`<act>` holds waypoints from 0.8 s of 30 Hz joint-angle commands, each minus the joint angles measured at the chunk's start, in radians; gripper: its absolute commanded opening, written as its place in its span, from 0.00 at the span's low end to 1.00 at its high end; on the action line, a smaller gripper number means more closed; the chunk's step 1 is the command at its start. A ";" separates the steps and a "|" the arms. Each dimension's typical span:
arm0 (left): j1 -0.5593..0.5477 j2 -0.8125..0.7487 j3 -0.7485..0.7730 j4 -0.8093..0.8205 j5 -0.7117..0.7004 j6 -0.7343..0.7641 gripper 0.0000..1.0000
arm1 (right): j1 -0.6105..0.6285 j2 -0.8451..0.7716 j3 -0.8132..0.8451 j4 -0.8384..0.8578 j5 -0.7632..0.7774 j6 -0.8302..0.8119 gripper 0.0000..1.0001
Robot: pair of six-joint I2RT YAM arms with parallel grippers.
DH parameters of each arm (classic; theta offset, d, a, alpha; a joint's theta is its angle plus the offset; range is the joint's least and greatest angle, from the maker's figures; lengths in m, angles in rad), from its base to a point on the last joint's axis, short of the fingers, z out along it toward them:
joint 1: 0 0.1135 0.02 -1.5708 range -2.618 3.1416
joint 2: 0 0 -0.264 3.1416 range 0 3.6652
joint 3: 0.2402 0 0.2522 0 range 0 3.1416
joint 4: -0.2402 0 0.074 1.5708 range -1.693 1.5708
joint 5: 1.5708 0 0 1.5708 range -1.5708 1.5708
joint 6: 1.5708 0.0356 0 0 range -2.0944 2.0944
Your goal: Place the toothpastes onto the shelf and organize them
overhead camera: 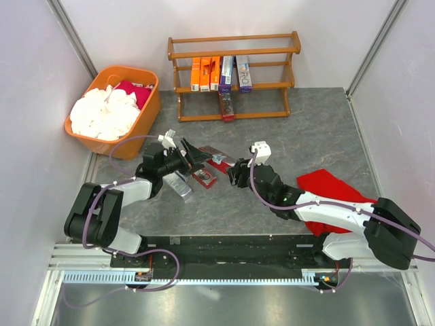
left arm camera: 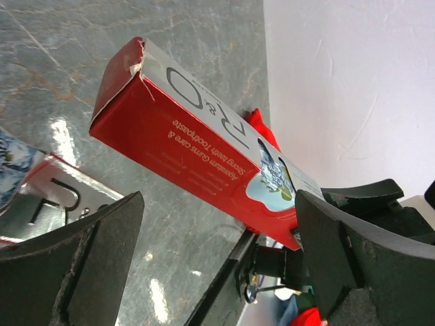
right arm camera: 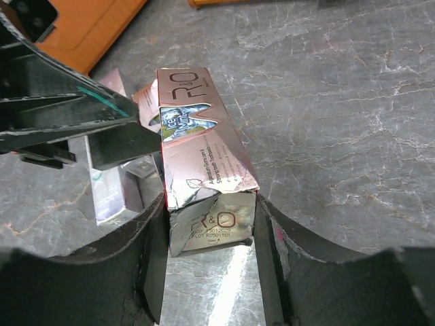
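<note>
A red-and-silver toothpaste carton is held off the table, and my right gripper is shut on its dented near end. In the top view this carton lies between the two grippers. My left gripper is open wide, with the carton passing slantwise beyond its fingers and not pinched. A silver-grey carton and a red one lie on the table below. The shelf at the back holds orange cartons and purple ones upright on its middle tier, and a red one lower down.
An orange tub full of white cloths stands at the back left, near the left arm. A red cloth lies under the right arm. Walls close in on both sides of the table.
</note>
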 commanded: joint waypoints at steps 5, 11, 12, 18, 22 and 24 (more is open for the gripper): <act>-0.012 0.091 -0.027 0.237 0.071 -0.131 1.00 | 0.075 -0.035 -0.003 0.124 0.052 0.022 0.29; -0.012 0.154 -0.068 0.407 0.079 -0.213 0.90 | 0.124 -0.010 0.006 0.131 0.055 0.018 0.30; -0.012 0.153 -0.074 0.418 0.071 -0.223 0.86 | 0.127 -0.006 0.010 0.128 0.057 0.018 0.30; -0.012 0.104 -0.096 0.403 0.040 -0.208 0.62 | 0.129 0.020 0.025 0.093 0.047 0.027 0.35; -0.012 0.053 -0.096 0.352 0.019 -0.182 0.60 | 0.129 0.040 0.040 0.082 0.008 0.041 0.57; -0.011 0.021 -0.096 0.320 0.014 -0.164 0.60 | 0.129 0.046 0.042 0.088 -0.020 0.052 0.67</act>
